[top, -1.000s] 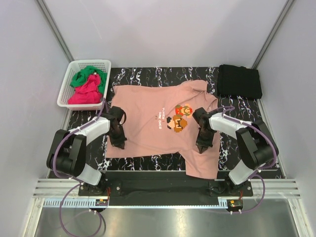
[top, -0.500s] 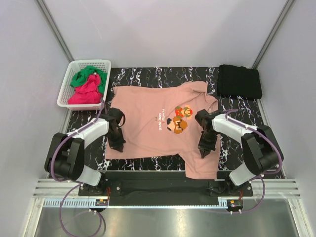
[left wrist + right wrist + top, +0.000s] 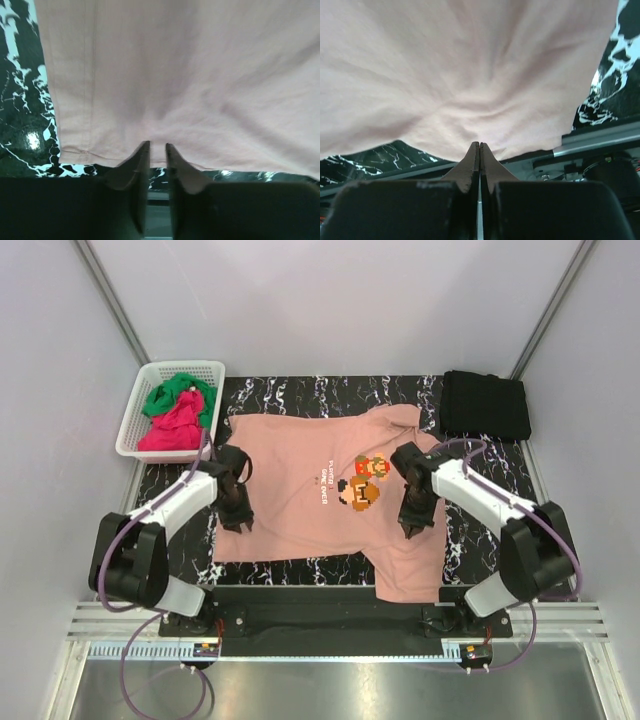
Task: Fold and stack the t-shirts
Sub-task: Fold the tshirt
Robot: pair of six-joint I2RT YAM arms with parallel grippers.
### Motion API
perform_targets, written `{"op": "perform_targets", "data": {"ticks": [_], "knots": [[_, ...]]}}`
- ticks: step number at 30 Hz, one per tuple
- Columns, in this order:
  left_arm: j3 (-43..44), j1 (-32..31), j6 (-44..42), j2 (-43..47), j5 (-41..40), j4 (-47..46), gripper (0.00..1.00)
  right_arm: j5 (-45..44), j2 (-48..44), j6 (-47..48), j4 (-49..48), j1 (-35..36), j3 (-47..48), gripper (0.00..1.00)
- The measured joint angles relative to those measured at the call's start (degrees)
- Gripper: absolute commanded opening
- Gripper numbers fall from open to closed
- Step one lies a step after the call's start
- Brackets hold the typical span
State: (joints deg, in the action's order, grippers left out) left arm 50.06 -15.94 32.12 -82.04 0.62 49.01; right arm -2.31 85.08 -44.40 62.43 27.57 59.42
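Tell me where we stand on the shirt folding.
Done: one black t-shirt lies folded at the far right. In hand: the pink t-shirt is spread out, not yet folded. The right gripper is shut and empty above its right side, and the left gripper sits at its left edge, grip unclear. Left: fold and stack it, then the green t-shirt and magenta-red t-shirt heaped in the basket.

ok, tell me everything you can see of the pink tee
The salmon-pink t-shirt looks like soft knit cloth. It is spread print-up and mostly flat on the black marbled table. A pixel-art figure and white text sit on its chest. Its near right corner drapes over the table's front edge. The left gripper and right gripper are both above its near side, and the cloth is wrinkled below them.
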Motion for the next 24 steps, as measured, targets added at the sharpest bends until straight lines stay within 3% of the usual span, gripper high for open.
{"op": "perform_targets", "data": {"ticks": [2,6,12,13,18,19,20,24], "knots": [[1.6,0.2,-0.2,-1.3,-0.2,-0.4,0.38,-0.8,3.0,1.2,-0.7,0.0,2.1,0.06],[2.4,0.3,-0.1,-4.6,-0.4,-1.4,0.38,-1.3,9.6,2.8,-3.2,0.0,3.2,0.09],[2.4,0.3,0.4,-7.4,-0.4,-2.1,0.32,-1.2,13.7,3.7,-6.7,0.0,3.2,0.04],[2.4,0.3,0.5,-7.7,-0.4,-2.3,0.29,-1.2,14.3,3.9,-7.3,0.0,3.2,0.0],[2.2,0.3,0.9,-8.3,-0.4,-3.0,0.22,-1.1,16.2,4.3,-10.0,0.0,2.3,0.0],[2.1,0.3,0.9,-8.3,-0.4,-3.2,0.17,-1.1,16.2,4.3,-10.4,0.0,1.9,0.0],[1.9,0.3,1.0,-8.3,-0.4,-3.5,0.02,-1.1,16.2,4.3,-10.6,0.0,1.6,0.0],[0.7,0.3,1.2,-8.3,0.1,-4.1,0.0,-0.8,16.2,4.3,-10.8,0.0,1.3,0.0]]}}
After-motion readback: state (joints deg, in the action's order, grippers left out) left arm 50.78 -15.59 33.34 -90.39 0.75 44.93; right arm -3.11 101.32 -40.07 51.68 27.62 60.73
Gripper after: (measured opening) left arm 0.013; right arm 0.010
